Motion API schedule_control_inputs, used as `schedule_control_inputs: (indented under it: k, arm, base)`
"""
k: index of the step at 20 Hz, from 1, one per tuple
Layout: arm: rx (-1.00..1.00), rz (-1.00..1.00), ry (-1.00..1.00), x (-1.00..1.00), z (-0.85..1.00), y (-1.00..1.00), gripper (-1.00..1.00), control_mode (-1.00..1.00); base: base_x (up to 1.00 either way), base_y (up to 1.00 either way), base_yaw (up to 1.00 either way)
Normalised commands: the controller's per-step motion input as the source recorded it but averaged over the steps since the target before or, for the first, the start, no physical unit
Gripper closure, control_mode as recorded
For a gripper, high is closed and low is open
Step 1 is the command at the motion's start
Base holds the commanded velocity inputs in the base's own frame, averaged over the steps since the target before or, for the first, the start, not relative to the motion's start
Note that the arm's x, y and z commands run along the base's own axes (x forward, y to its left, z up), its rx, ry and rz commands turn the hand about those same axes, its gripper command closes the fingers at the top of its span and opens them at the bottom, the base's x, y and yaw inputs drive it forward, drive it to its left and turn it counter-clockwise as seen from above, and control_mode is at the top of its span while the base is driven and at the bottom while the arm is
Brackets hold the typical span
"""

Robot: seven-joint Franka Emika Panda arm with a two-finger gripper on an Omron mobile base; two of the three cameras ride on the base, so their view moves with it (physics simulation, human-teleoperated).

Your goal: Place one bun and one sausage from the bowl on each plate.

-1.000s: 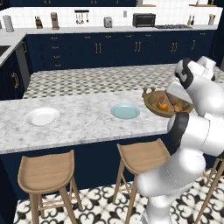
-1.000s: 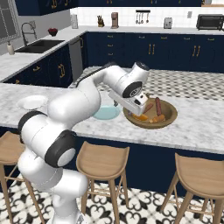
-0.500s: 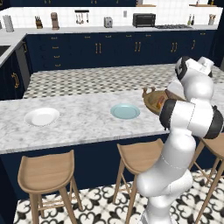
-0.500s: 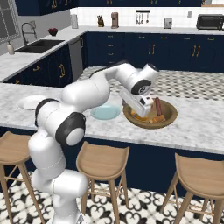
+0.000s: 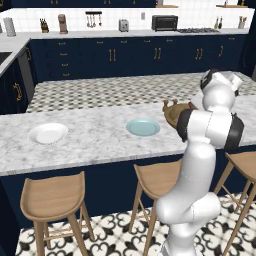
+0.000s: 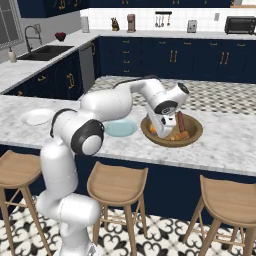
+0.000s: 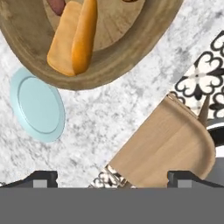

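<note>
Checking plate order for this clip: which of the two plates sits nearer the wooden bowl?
The teal-blue plate, lying just beside the bowl on the marble counter. The white plate lies much farther along, toward the sink end.

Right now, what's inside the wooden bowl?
In the wooden bowl lies an orange-tan bun, with a reddish sausage beside it. The gripper, jaws open, covers part of the inside, so I cannot count the rest.

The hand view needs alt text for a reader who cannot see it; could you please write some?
A round brown wooden bowl holding an orange-tan bun sits on the grey marble counter, beside an empty pale teal plate. A wooden stool seat shows below, with the open gripper at the bottom edge.
</note>
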Motion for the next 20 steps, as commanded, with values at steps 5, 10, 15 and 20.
schedule_control_inputs:
  k: [5, 10, 15, 20]
  arm:
    - [0.02, -0.11, 0.01, 0.43, -0.26, -0.19, -1.00, -1.00]
    - [0.00, -0.11, 0.00, 0.22, -0.38, -0.02, -1.00, -1.00]
    - [0.00, -0.10, 0.00, 0.33, -0.25, 0.00, -1.00, -1.00]
    - [0.01, -0.09, 0.00, 0.43, -0.20, 0.00, -1.00, -1.00]
  base:
    - [0.00, 0.00, 0.00]
    - [0.00, 0.00, 0.00]
    - [0.00, 0.00, 0.00]
    - [0.00, 0.00, 0.00]
